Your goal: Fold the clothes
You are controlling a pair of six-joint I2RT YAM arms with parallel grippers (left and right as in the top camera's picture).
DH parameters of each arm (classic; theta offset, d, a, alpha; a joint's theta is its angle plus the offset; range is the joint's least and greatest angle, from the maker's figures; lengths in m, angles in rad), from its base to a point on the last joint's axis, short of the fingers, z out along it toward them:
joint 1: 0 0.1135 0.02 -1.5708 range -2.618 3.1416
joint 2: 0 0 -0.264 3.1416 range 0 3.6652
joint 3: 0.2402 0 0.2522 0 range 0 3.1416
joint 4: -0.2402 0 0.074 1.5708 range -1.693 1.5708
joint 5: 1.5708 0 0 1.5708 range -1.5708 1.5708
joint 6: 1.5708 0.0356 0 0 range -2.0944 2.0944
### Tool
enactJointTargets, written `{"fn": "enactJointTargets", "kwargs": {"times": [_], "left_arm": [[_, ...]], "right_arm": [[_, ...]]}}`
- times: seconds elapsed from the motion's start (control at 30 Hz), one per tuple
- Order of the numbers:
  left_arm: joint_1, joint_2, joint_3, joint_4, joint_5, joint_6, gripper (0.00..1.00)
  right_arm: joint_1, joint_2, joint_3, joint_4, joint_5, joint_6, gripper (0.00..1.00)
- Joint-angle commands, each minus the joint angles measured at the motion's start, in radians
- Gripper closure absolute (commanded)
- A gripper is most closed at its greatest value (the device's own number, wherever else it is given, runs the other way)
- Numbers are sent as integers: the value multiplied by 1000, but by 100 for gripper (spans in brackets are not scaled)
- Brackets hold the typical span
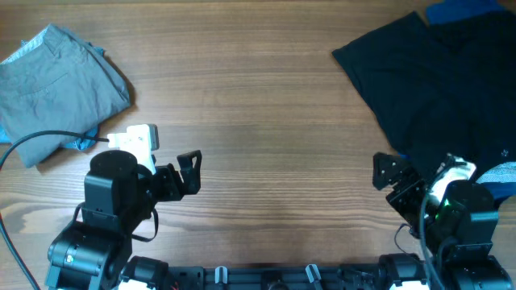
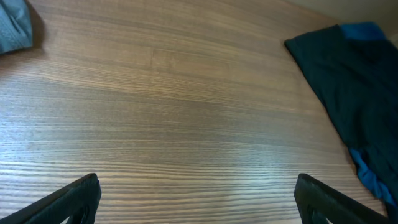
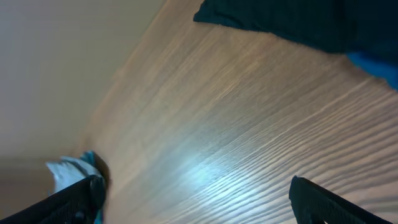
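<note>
The grey clothes (image 1: 56,89) lie folded in a bundle at the far left of the table; a corner shows at the top left of the left wrist view (image 2: 13,26). My left gripper (image 1: 189,171) is open and empty over bare wood, right of the bundle and apart from it; its fingertips frame bare table in its wrist view (image 2: 198,199). My right gripper (image 1: 390,179) is open and empty at the front right, just off the edge of a dark garment; its wrist view shows bare wood between the fingers (image 3: 196,199).
A large dark navy garment (image 1: 435,80) with blue patches lies spread at the back right, also in the left wrist view (image 2: 348,81) and right wrist view (image 3: 298,22). A black cable (image 1: 40,141) runs across the grey bundle's front edge. Wooden table (image 1: 266,121).
</note>
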Motion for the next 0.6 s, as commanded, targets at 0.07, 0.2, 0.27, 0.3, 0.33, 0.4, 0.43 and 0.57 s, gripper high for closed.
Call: {"fn": "enactJointTargets", "kwargs": {"times": [0.07,0.2,0.27,0.3,0.33,0.4,0.43,0.57], "left_arm": [[-3,-1,-6,-1,-17,-10,0],[-3,-1,-6,-1,-17,-9,0],[-3,-1,-6,-1,-18,-9,0],[-3,-1,-6,-1,-17,-9,0],[-3,-1,-6,-1,-17,-9,0],[-3,-1,-6,-1,-17,-9,0],[-3,-1,-6,-1,-17,-9,0],[-3,-1,-6,-1,-17,-10,0]], "right_arm": [[3,-9,-14,-179,120,117,0],[3,-10,-17,-89,261,-128,0],[3,-22,-17,43,272,-329,0],[3,-33,-21,88,275,-397,0],[3,-52,-34,139,275,-470,0],[2,-112,-94,238,269,-589,0],[2,-148,-138,282,269,-612,0],[2,-314,-335,397,270,-600,0]]}}
